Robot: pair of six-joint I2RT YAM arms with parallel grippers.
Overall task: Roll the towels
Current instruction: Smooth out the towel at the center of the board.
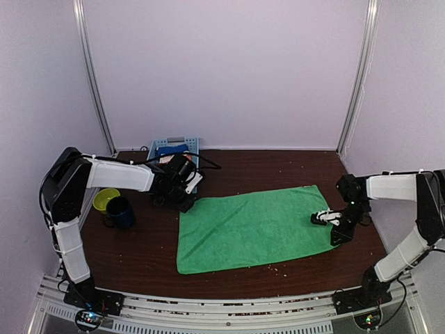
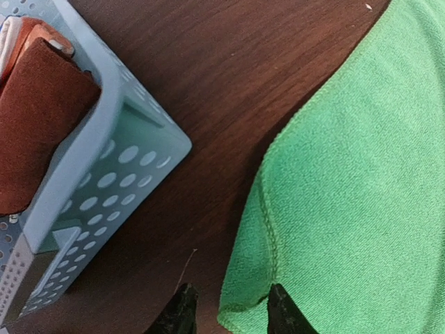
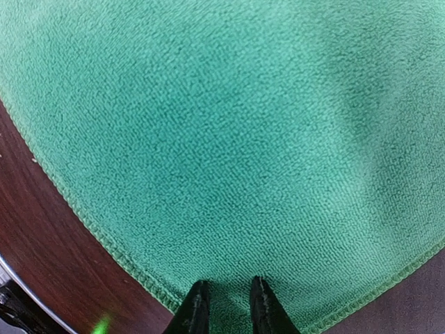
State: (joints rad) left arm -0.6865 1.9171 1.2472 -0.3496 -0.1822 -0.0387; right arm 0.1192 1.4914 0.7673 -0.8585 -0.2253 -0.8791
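Black left claw (image 2: 233, 314) spread astride green towel (image 2: 348, 174) corner, right claw (image 3: 227, 306) narrowly parted, grip unclear

Flat towel (image 1: 254, 226) lies spread on the bench (image 1: 278, 167), a little right of the middle, its long side running left to right. Basket (image 2: 132, 167) sits at the far edge, behind the flat towel's far-left corner and apart from it. Rolled towel (image 2: 35, 132) lies in the basket. Mug (image 1: 119, 212) and cup (image 1: 104, 200) stand left of the flat towel, well apart from it, with the cup just behind and left of the mug. My left tool (image 2: 233, 316) is over the flat towel's far-left corner, between basket and towel. My right tool (image 3: 226, 306) is over its right end, near the edge.
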